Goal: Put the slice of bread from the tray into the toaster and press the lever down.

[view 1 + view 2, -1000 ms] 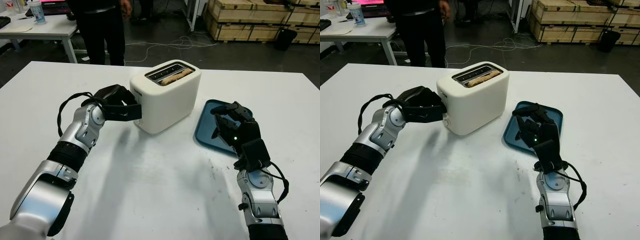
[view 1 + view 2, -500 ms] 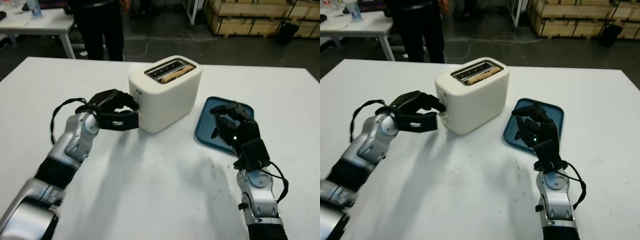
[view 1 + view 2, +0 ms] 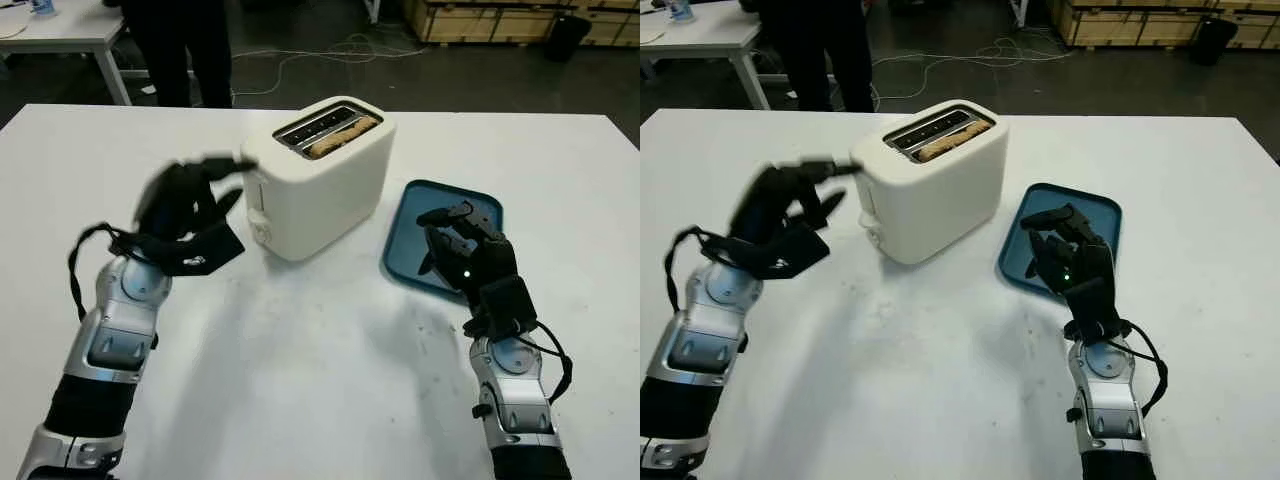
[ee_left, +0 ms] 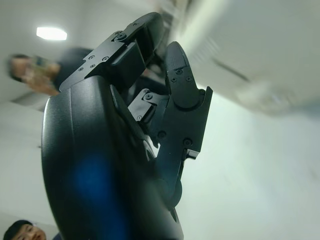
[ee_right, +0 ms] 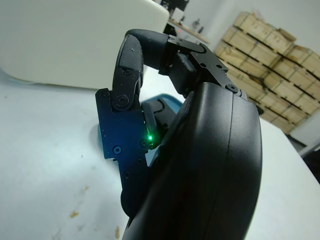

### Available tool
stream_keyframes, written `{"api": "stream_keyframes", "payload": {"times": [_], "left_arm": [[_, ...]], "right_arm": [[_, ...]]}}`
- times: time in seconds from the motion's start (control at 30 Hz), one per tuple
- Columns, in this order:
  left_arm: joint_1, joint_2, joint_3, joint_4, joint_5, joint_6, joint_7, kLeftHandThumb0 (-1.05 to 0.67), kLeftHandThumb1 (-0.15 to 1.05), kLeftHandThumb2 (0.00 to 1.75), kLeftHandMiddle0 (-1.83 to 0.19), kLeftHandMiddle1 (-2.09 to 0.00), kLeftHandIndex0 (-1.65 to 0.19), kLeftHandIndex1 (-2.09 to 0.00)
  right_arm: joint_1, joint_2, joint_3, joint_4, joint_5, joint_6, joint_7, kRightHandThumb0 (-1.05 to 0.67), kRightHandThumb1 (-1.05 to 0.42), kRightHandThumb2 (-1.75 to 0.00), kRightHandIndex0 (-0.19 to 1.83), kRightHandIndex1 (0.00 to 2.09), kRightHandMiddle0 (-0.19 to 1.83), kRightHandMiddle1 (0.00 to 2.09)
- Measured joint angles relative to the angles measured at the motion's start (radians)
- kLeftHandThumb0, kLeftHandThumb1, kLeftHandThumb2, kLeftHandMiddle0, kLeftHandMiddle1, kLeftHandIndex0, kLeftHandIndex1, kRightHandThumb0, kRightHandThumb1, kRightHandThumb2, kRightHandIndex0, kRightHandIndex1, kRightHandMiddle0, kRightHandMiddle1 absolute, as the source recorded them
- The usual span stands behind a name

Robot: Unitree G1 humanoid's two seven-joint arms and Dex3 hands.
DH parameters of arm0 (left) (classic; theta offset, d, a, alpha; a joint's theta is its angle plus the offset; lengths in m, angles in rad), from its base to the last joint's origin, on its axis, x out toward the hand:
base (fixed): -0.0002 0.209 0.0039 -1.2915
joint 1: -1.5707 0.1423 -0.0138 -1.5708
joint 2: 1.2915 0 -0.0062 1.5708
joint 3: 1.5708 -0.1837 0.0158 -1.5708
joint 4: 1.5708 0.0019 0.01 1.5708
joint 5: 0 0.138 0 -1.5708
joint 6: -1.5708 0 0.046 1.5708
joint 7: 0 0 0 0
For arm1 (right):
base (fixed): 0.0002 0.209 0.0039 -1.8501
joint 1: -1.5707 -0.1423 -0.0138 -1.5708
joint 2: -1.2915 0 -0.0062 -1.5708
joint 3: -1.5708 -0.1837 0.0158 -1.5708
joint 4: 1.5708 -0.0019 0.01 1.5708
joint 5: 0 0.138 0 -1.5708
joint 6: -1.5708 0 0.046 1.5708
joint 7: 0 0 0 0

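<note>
White plastic toaster (image 3: 318, 175) stands mid-table with the bread slice (image 3: 342, 136) already down in its front slot; the blue tray (image 3: 445, 235) beside it is bare. The left hand (image 3: 188, 210), holding nothing, hovers just off the toaster's end, where the lever probably sits, though blur hides it. Best approach: leave the lever, already down, and draw the hand away. The right hand (image 3: 466, 255), curled and empty, waits over the tray.

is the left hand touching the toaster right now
Cannot tell. In the left eye view the left hand is raised beside the toaster, one blurred fingertip reaching its top corner; no plain gap or contact shows.
</note>
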Motion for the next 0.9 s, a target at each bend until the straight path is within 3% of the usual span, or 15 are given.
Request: {"api": "stream_keyframes", "payload": {"times": [0.27,0.43,0.5,0.53,0.6,0.67,0.77,0.9], "left_arm": [[0.051,-0.051,0.106,-0.065,-0.067,-0.024,0.092,-0.31,0.92,0.29,-0.78,-1.75,-0.95,-0.12],[0.144,-0.17,0.133,-0.102,-0.138,-0.082,0.176,-0.32,0.92,0.31,-0.61,-1.7,-1.02,-0.14],[0.181,-0.229,0.138,-0.107,-0.167,-0.102,0.21,-0.34,0.92,0.32,-0.58,-1.63,-1.05,-0.18],[0.2,-0.258,0.138,-0.107,-0.179,-0.112,0.229,-0.34,0.92,0.34,-0.57,-1.64,-1.01,-0.29],[0.237,-0.307,0.131,-0.102,-0.181,-0.127,0.256,-0.35,0.92,0.37,-0.54,-1.65,-0.71,-0.87],[0.265,-0.355,0.119,-0.083,-0.184,-0.14,0.285,-0.36,0.92,0.4,-0.51,-1.66,-0.55,-1.13],[0.292,-0.41,0.099,-0.053,-0.197,-0.157,0.307,-0.36,0.92,0.4,-0.53,-1.63,-0.51,-1.19],[0.294,-0.411,0.086,-0.03,-0.195,-0.176,0.317,-0.4,0.92,0.38,-0.58,-1.57,-0.57,-1.14]], "right_arm": [[-0.032,0.009,-0.014,0.01,0.003,-0.004,-0.018,-0.5,-0.92,-0.39,0.91,1.75,0.58,1.74],[-0.084,0.009,-0.05,0.028,0.01,-0.004,-0.05,-0.49,-0.92,-0.37,0.9,1.75,0.58,1.72],[-0.11,0.011,-0.067,0.041,0.023,-0.004,-0.065,-0.49,-0.92,-0.34,0.9,1.75,0.63,1.61],[-0.124,0.012,-0.074,0.049,0.03,-0.005,-0.074,-0.48,-0.92,-0.34,0.89,1.74,0.67,1.54],[-0.154,0.012,-0.085,0.074,0.033,-0.012,-0.089,-0.46,-0.92,-0.34,0.9,1.66,0.73,1.4],[-0.185,0.014,-0.092,0.108,0.039,-0.033,-0.098,-0.44,-0.92,-0.35,0.91,1.54,0.76,1.27],[-0.223,0.022,-0.099,0.145,0.042,-0.06,-0.106,-0.43,-0.92,-0.34,0.92,1.4,0.81,1.09],[-0.235,0.034,-0.098,0.159,0.041,-0.081,-0.117,-0.46,-0.92,-0.29,0.94,1.24,0.94,0.79]]}}
